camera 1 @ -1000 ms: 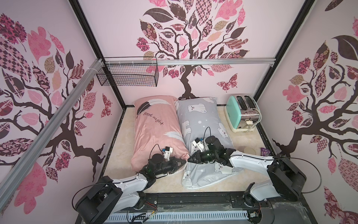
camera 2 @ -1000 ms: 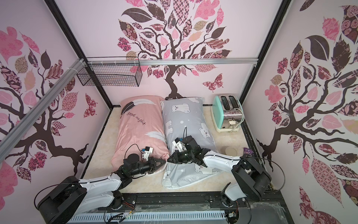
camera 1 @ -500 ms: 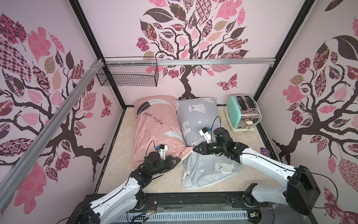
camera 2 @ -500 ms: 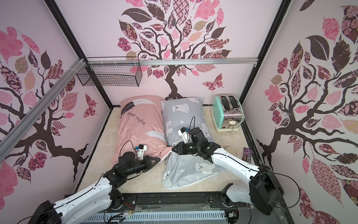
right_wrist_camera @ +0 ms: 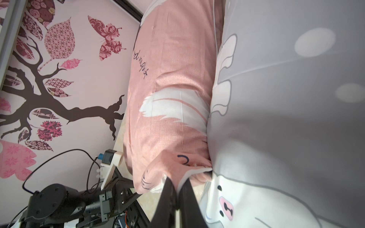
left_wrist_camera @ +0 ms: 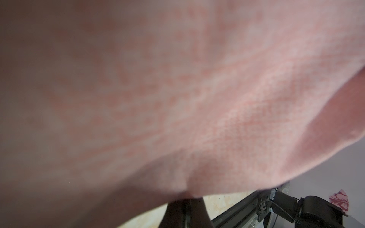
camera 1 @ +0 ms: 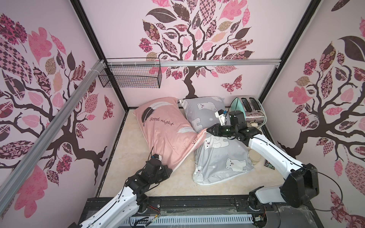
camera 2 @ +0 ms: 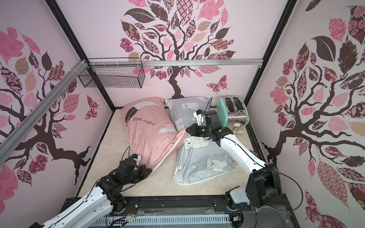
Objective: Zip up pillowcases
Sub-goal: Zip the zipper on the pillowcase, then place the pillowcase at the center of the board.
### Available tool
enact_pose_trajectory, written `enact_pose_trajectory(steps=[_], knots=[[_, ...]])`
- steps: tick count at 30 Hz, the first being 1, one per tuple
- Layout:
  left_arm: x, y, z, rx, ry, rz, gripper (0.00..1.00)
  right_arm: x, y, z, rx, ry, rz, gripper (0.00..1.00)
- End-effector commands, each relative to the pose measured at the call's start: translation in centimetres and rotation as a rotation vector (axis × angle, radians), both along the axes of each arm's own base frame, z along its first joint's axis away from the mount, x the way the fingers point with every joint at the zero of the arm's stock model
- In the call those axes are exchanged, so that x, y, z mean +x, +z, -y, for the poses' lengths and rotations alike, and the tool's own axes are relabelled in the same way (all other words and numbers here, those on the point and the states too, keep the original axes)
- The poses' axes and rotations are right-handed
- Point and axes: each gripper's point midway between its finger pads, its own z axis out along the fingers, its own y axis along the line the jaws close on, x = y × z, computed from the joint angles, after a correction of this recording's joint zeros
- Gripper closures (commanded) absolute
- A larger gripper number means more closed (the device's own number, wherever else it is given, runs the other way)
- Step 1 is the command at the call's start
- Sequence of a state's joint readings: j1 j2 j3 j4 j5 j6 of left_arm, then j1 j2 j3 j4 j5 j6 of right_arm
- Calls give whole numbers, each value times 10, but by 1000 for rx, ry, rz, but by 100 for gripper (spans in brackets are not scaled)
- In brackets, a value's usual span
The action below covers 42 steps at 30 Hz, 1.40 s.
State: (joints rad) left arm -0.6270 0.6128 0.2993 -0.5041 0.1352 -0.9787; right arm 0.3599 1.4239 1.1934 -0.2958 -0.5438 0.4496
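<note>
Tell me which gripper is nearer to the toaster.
Right. The right gripper holds the pink pillow close to the toaster; the left gripper holds its front corner, much farther off.

Right claw (right_wrist_camera: 177, 180) pinches pink pillowcase (right_wrist_camera: 169, 79) beside grey pillowcase (right_wrist_camera: 286, 98).

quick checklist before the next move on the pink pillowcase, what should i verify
1. left jaws shut on the pink pillowcase at its near corner: ok
2. right jaws shut on its other near corner, above the grey pillowcase: ok
3. pink near edge runs straight between both grips: ok
4. zipper pull on that edge located: cannot tell, none visible
5. grey pillowcase near end closed: not ok, it gapes
</note>
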Motion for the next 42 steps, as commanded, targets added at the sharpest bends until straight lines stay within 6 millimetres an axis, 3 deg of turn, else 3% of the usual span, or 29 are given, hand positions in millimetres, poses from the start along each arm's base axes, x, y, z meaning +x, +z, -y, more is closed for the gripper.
enact_pose_trajectory(steps=[1, 5, 10, 14, 16, 18, 21, 24, 26, 27, 29, 30, 33, 35, 36, 38, 40, 42], knots=[[-9, -14, -16, 85, 10, -42, 100, 30, 44, 9, 16, -38, 146, 100], [-10, -18, -20, 111, 21, -48, 100, 41, 53, 12, 10, -52, 166, 100], [-13, -26, -30, 206, 15, -79, 100, 40, 40, 23, -49, -82, 151, 100], [-19, -31, -37, 299, 7, -104, 100, 43, 49, 34, -44, -105, 166, 100], [-18, -27, -36, 287, 11, -92, 100, 41, 49, 30, -27, -88, 156, 100], [-12, -16, -31, 247, 15, -37, 100, 32, 40, 21, 15, -39, 116, 100], [-1, 25, -28, 202, 31, 60, 82, 7, 8, 4, -15, 4, 60, 100], [10, 73, -25, 204, 7, 151, 68, -31, -34, -27, -57, 93, -27, 100], [24, 100, -11, 203, -34, 202, 60, -60, -58, -48, -108, 157, -62, 100], [32, 111, -2, 198, -59, 230, 58, -71, -63, -50, -148, 172, -66, 87], [54, 115, 25, 195, -115, 252, 55, -78, -66, -28, -254, 112, -63, 11], [66, 113, 36, 194, -128, 262, 54, -74, -64, -8, -335, 40, -37, 1], [98, 79, 57, 235, -106, 227, 53, -64, -54, 61, -510, -198, 5, 1], [110, 47, 49, 317, -78, 185, 53, -53, -61, 112, -554, -355, -48, 0], [112, 33, 37, 379, -53, 166, 53, -49, -67, 135, -592, -424, -69, 0], [111, 5, -9, 545, 20, 97, 53, -41, -83, 174, -640, -538, -117, 0], [102, -10, -55, 666, 92, 31, 52, -34, -100, 186, -635, -569, -152, 0], [93, -14, -96, 743, 174, -23, 51, -30, -122, 178, -629, -524, -194, 1]])
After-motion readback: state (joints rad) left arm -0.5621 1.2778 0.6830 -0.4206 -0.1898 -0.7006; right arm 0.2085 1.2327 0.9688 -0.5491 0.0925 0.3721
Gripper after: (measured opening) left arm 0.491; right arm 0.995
